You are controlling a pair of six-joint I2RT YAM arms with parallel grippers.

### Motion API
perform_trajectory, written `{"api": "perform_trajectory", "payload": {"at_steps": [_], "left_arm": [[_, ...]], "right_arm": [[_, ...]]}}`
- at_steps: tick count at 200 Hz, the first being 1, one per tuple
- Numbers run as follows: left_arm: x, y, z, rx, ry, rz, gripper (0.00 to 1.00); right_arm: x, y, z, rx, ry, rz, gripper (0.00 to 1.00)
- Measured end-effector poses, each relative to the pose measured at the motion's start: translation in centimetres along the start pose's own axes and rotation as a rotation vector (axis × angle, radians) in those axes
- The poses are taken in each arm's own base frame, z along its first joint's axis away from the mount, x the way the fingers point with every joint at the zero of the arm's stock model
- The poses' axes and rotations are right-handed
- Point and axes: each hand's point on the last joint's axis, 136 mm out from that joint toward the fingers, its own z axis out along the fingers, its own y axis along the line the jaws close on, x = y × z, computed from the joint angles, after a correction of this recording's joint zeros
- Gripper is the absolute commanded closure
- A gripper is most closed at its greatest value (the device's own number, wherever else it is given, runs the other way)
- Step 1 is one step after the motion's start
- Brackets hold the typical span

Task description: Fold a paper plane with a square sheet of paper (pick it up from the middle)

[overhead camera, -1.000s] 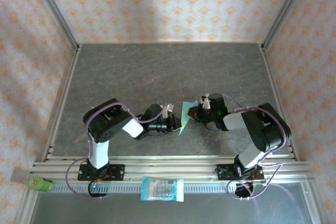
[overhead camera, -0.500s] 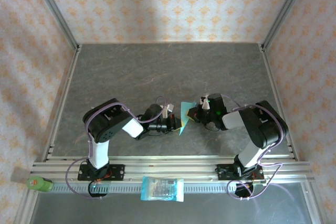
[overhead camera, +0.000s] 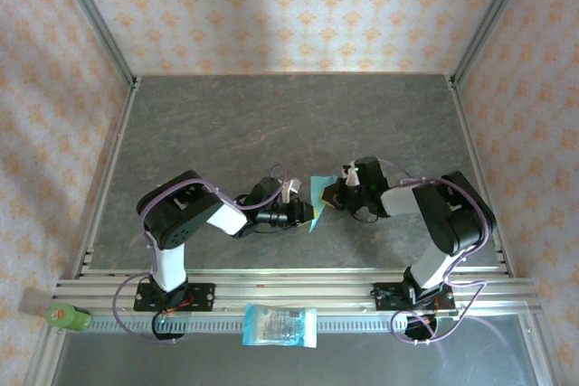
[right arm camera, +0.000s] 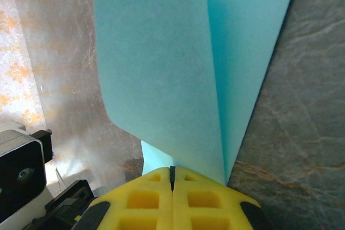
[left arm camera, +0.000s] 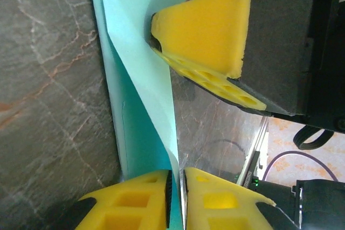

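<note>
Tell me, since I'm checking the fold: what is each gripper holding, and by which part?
The right gripper pinches the folded square sheet of paper at one edge. The left gripper meets its opposite edge, pads slightly apart; grip unclear.

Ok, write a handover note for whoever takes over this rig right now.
Left gripper: pads a slit apart, edge of the square sheet of paper between them; grip unclear.
Right gripper: shut on the same sheet.
Sheet: at the middle of the table, between both grippers, folded into a V.
Done: picked up, first fold in.
Left to do: remaining folds; no plane shape yet.
</note>
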Motion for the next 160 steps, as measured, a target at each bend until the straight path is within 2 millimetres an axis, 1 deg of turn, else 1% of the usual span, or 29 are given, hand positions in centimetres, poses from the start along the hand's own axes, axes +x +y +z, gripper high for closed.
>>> {"api": "perform_trajectory", "payload": {"at_steps": [58, 76, 93, 113, 142, 160], "left_arm": [[0.4, 0.0, -0.1, -0.023, 0.003, 0.039, 0.80], [0.6, -0.1, -0.2, -0.032, 0.006, 0.055, 0.77], [0.8, -0.2, -0.3, -0.044, 0.009, 0.073, 0.77], [1.1, -0.1, -0.5, -0.058, 0.015, 0.079, 0.80], [1.4, 0.4, -0.8, -0.083, 0.026, 0.085, 0.91], [1.5, 0.6, -0.8, -0.086, 0.029, 0.085, 0.92]], "right_arm": [[0.1, 0.0, 0.0, 0.008, 0.007, -0.002, 1.00], [0.0, -0.1, 0.0, 0.014, 0.008, 0.002, 1.00], [0.0, 0.0, 0.0, 0.016, 0.009, 0.003, 1.00], [0.0, -0.1, 0.1, 0.021, 0.009, -0.001, 1.00], [0.0, -0.1, 0.1, 0.028, 0.010, -0.004, 1.00], [0.0, -0.1, 0.1, 0.030, 0.011, -0.006, 1.00]]}}
